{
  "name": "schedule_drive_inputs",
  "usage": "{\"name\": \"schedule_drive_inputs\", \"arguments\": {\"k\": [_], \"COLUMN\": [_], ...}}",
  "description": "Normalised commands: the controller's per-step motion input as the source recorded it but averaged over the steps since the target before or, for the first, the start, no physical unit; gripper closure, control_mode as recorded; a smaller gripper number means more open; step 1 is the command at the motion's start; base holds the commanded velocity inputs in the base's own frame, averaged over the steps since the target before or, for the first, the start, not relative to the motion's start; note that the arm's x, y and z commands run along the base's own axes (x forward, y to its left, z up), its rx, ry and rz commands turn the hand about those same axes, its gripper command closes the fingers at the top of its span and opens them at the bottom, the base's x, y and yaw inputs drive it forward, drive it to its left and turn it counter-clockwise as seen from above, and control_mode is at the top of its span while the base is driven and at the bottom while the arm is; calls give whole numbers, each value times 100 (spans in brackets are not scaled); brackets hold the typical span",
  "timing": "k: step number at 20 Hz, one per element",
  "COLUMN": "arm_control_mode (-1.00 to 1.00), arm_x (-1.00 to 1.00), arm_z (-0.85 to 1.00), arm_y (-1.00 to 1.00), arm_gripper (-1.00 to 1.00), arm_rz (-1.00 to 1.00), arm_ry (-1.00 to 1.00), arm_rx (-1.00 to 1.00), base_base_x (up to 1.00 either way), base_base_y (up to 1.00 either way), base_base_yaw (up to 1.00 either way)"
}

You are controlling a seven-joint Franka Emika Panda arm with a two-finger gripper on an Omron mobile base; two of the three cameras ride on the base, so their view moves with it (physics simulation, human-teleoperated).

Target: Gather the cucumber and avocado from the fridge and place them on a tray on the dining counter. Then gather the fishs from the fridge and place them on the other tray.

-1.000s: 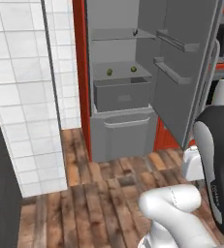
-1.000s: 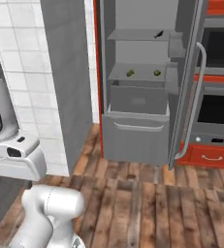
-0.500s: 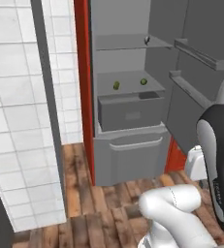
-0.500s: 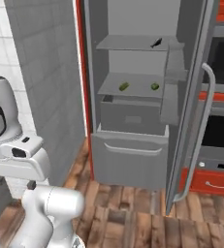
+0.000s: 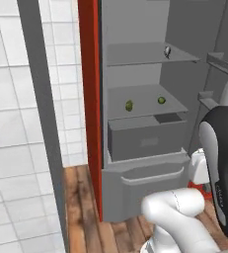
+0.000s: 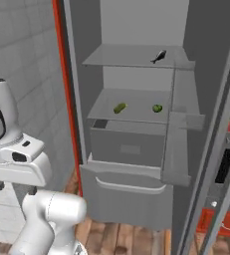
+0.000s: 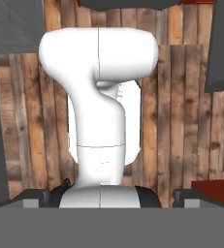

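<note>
The fridge [image 5: 145, 148] [image 6: 131, 149] stands open in front of me. On its middle shelf lie a green cucumber [image 5: 129, 105] [image 6: 119, 107] on the left and a small round avocado [image 5: 161, 100] [image 6: 157, 107] to its right. A dark fish [image 5: 167, 51] [image 6: 159, 56] lies on the shelf above, toward the right. My gripper [image 7: 111, 196] points down at the wooden floor, well short of the shelves. It is open and its fingertips [image 7: 33, 194] stand wide apart with nothing between them. No tray or dining counter is in view.
The fridge door [image 6: 211, 124] hangs open on the right, its racks [image 6: 183, 114] jutting inward. A grey drawer [image 5: 145, 138] sits under the middle shelf and a larger bin [image 6: 126, 191] below it. A white tiled wall [image 5: 17, 123] rises on the left. Underfoot is wooden floor [image 5: 81, 197].
The whole picture has shifted and the fridge looms larger, so the base has driven closer. The food on the shelves has not moved, and the gripper stays open.
</note>
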Motion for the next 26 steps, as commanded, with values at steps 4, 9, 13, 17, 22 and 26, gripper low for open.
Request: {"name": "schedule_drive_inputs", "arguments": {"k": [4,9,13,17,22,26], "arm_control_mode": [100,100,100,100,100,100], "arm_x": [0,0,0,0,0,0], "arm_z": [0,0,0,0,0,0], "arm_y": [0,0,0,0,0,0], "arm_gripper": [-100,-100,-100,-100,-100,-100], "arm_rz": [0,0,0,0,0,0], "arm_ry": [0,0,0,0,0,0], "arm_rx": [0,0,0,0,0,0], "base_base_x": [88,89,71,39,34,54], "base_base_y": [-9,-20,-33,-32,-40,-44], "base_base_yaw": [-2,-1,0,-6,-2,0]}}
